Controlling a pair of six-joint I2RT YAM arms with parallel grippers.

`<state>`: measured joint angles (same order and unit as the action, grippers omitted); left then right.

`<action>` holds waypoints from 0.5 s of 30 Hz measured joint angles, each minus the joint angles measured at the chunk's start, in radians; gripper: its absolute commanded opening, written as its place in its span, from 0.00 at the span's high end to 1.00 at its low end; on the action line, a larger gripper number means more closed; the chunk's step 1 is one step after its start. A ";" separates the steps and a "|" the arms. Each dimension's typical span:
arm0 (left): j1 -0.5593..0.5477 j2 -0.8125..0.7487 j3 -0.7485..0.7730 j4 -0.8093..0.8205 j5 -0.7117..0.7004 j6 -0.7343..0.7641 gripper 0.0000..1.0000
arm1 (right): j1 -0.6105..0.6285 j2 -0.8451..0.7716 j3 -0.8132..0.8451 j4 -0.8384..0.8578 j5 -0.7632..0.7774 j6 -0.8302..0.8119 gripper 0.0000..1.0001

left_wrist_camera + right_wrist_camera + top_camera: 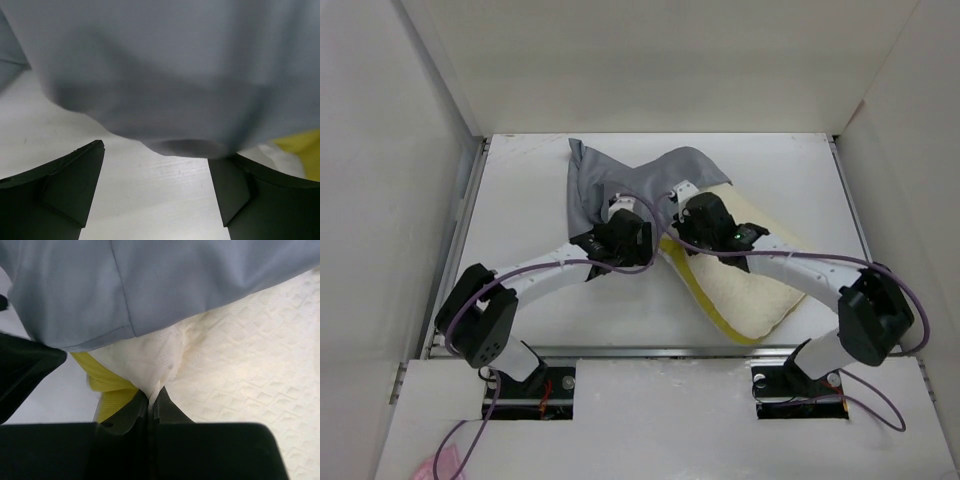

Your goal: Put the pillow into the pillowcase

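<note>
Two grippers meet at the mouth of the case, mid-table. The pillow lies diagonally on the table, right of centre. Only its far corner sits under the grey cloth, and the rest lies bare toward the right arm's base. The case is bunched at the far left of it.

Right gripper: jaws clenched on a pinch of the pillow's cream cover, beside the yellow band, just under the case's hem.
Left gripper: jaws spread wide, nothing between them. A low fold of grey hangs just beyond the fingertips, over bare table.

Step in hand, as I judge it: the left takes the case's lower edge so the mouth can be drawn over the pillow.
- Advance the left until the fold sits between the pads.
- Close on one layer only; catching both would seal the mouth.
- Use the right's pinch as an anchor and pull the cloth along the pillow's long axis.
- Risk: the pinch of cover is thin and may slip under load.

Views:
- The top view shows how little of the pillow is covered, but the arms hide both sets of jaws there.
- The right wrist view alone shows the pinch and the hem.
- The left wrist view alone shows the open jaws and the gap to the fold.
</note>
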<state>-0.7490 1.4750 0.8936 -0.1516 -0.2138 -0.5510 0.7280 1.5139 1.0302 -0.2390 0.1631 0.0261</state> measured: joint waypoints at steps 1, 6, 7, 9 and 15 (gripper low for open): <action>0.006 0.015 0.015 0.003 -0.007 0.008 0.23 | -0.013 -0.021 0.000 0.003 -0.013 0.000 1.00; 0.021 0.053 0.076 0.029 -0.014 0.053 0.97 | -0.100 -0.108 0.000 0.060 -0.126 0.014 1.00; 0.020 0.055 0.091 0.034 -0.009 0.067 1.00 | -0.115 -0.112 0.000 0.078 -0.146 0.017 1.00; 0.020 0.055 0.124 0.049 0.001 0.093 1.00 | -0.134 -0.111 0.001 0.118 -0.174 0.027 1.00; 0.013 0.031 0.181 0.131 0.032 0.151 1.00 | -0.173 -0.061 0.024 0.251 -0.254 0.111 1.00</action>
<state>-0.7361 1.5055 1.0744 -0.0208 -0.1822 -0.4004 0.5549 1.4532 1.0538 0.0116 -0.0906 0.1375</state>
